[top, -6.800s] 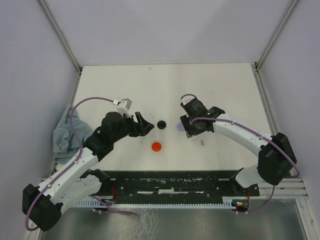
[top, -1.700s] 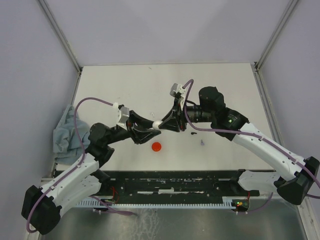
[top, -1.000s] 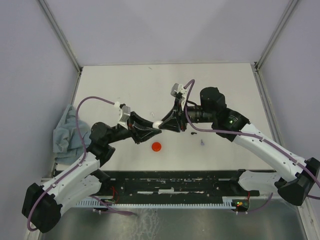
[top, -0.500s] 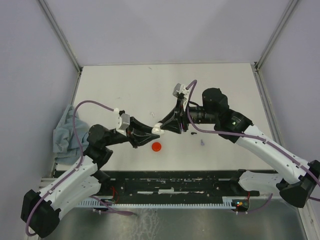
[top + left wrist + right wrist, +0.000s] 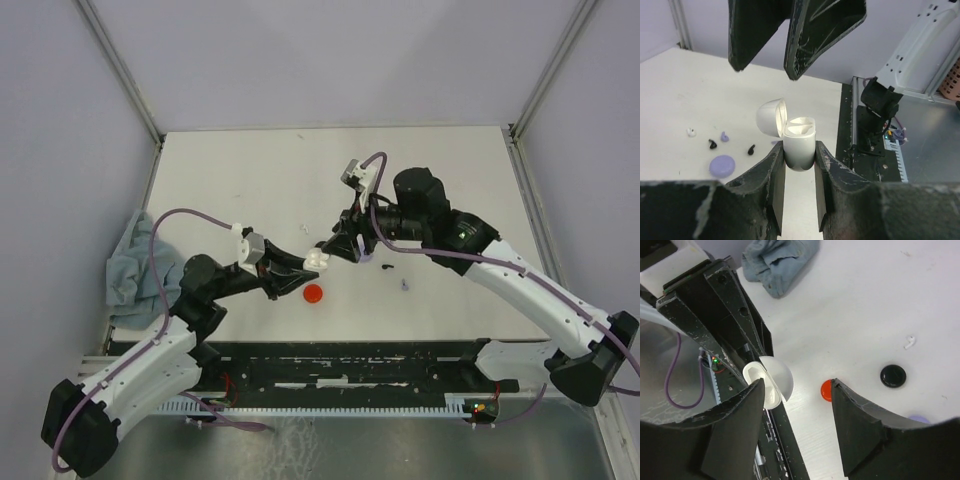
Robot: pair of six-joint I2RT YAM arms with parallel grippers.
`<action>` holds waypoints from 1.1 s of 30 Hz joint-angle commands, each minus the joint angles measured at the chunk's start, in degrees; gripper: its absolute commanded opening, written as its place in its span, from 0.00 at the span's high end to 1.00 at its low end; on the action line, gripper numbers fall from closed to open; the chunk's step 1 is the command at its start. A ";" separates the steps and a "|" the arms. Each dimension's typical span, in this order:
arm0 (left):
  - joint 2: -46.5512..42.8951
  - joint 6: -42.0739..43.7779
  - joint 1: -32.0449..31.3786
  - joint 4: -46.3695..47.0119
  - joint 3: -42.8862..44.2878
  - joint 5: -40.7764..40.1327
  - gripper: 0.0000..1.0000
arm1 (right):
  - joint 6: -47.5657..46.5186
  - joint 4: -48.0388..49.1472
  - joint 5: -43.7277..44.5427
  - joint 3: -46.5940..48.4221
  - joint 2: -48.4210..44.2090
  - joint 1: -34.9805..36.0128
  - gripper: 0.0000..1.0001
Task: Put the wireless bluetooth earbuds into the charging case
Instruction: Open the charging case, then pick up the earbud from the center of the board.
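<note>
A second ago the right hand [image 5: 797, 385] was pinched narrow at the case. Now its fingers stand apart, gripping nothing, a little back from it. The glossy white pill-shaped plastic charging case [image 5: 800, 145] shows its domed lid [image 5: 771, 116] flipped open, so I judge the opening step done and the wells ready for loading (both look empty, though glare leaves doubt).

The left hand [image 5: 303, 267] is clamped on the case's lower half. It holds the case in the air over the middle of the tabletop [image 5: 250, 180], just to the far side of the small red round disc-shaped case [image 5: 314, 293].

The case's long axis runs along its mouth, roughly along the left fingers. The mouth is turned toward the right hand and the lid is hinged aside.

The tiny stemmed earbuds, white [image 5: 690, 132], black [image 5: 712, 145] and lavender [image 5: 724, 136], lie loose on the tabletop.
</note>
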 commanded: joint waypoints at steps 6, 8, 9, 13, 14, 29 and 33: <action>-0.69 1.69 0.44 -3.32 -2.13 -15.02 0.97 | -0.25 -10.33 12.76 7.19 6.84 -5.80 0.29; -1.89 4.07 0.60 -9.01 -0.45 -16.22 0.97 | -0.07 -11.35 14.21 8.01 9.18 -8.08 0.29; -2.52 5.47 0.74 -11.58 0.35 -16.97 0.97 | 0.08 -11.49 14.86 8.24 10.46 -9.33 0.29; -4.26 10.04 1.26 -18.72 2.24 -19.52 0.97 | 0.66 -10.79 15.23 9.57 15.86 -14.35 0.29; -4.36 10.71 1.32 -19.86 2.57 -20.21 0.97 | 0.94 -9.86 14.68 9.66 17.54 -15.72 0.29; -3.05 11.01 1.76 -21.02 2.78 -24.74 0.97 | 3.50 -3.08 8.77 20.42 42.74 -28.51 0.28; -1.99 11.45 1.77 -21.97 3.19 -25.47 0.97 | 3.98 -3.14 8.56 23.65 48.77 -29.07 0.28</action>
